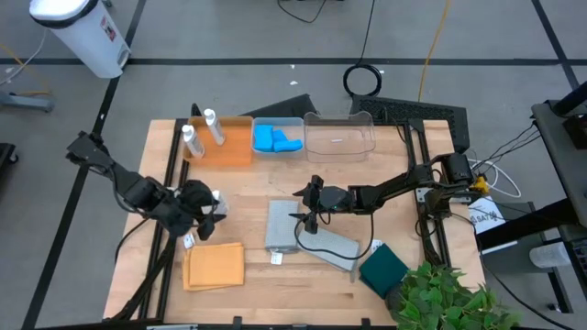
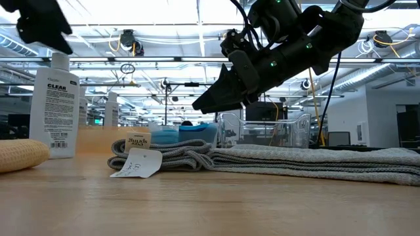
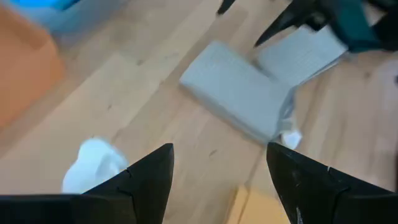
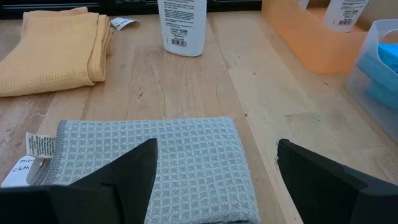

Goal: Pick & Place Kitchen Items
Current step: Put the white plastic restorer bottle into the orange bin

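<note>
Wooden desk (image 1: 275,284) is sitting on a grey floor, carrying the items inspected. At the left, the left pincer (image 1: 213,213) is hovering with its fingers spread, gripping nothing, directly above a white capped bottle (image 4: 181,26) that is standing upright on the desk. Just below it in the high view, an orange folded cloth (image 1: 214,266) is lying flat. Behind, an orange tray (image 1: 234,147) is holding two more white bottles (image 1: 214,126). Beside it, a clear bin (image 1: 292,124) is containing blue sponges (image 1: 275,140). At centre, the right pincer (image 1: 306,215) is hanging spread and empty over one grey folded cloth (image 4: 155,168). Farther right, a dark green cloth (image 1: 382,269) is lying near a plant (image 1: 440,298).
</note>
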You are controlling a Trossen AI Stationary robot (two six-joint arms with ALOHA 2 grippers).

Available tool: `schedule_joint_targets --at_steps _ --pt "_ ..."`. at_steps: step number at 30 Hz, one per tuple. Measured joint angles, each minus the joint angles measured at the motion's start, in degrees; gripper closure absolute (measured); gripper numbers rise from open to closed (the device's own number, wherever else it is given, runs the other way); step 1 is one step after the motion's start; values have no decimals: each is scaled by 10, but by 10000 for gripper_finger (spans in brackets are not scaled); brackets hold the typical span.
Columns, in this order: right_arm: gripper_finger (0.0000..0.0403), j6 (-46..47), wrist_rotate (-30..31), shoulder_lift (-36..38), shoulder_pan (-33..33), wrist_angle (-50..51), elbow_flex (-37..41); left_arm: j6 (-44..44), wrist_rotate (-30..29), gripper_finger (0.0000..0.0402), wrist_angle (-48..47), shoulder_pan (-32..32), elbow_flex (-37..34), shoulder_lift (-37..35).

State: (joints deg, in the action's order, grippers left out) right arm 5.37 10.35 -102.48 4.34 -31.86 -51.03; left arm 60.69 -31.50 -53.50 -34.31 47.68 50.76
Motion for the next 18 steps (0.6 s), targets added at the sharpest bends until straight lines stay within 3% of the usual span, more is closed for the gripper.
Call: schedule_joint_targets --at_steps 9,13,18 --pt "108 21 0 0 0 0 0 -21 -29 147 -27 1 42 2" --pt "108 21 0 0 0 1 0 29 -48 168 -101 1 63 2" --pt "108 16 0 0 0 4 0 108 -26 195 -180 2 63 2"
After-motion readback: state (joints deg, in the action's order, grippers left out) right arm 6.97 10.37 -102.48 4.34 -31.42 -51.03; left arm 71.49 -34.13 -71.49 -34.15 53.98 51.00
